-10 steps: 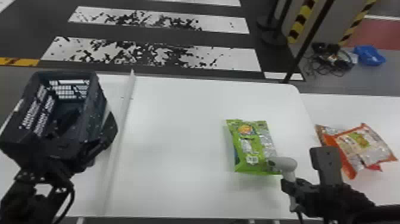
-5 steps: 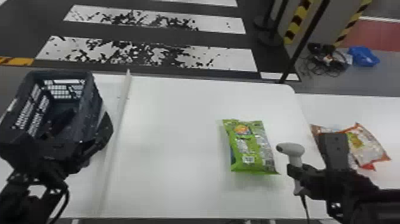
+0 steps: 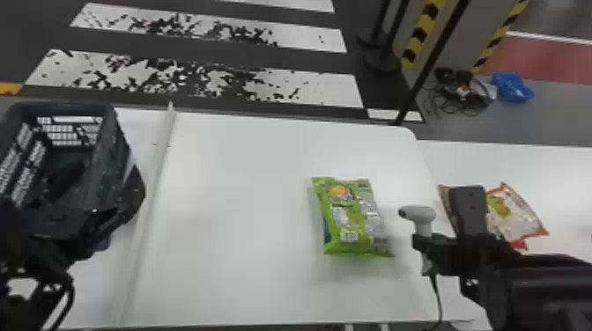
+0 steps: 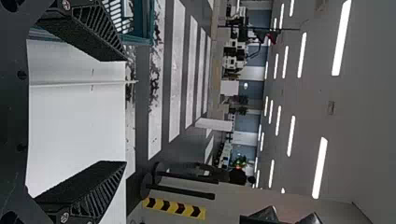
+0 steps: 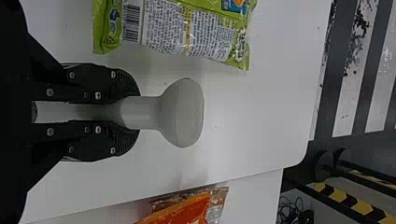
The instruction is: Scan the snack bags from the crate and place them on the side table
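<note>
Head view puts the green snack bag [image 3: 352, 224], barcode up, on the main worktop [image 3: 246, 198]; orange-edged bags [image 3: 517, 215] lie on the side worktop [image 3: 566, 171], presumably done. The right pincer [image 5: 133, 112] grips the scanner [image 5: 184, 112]; the left pincer [image 4: 126, 111] stands spread, empty. Green's transfer remains; what the crate [image 3: 105, 163] holds cannot be told.

Dk gray flr [image 3: 110, 40] w/ white stripes [image 3: 326, 88], blk posts [image 3: 381, 60] nr yellow/blk tape [image 3: 420, 35], lit strip lights [image 4: 320, 168] on clg.
</note>
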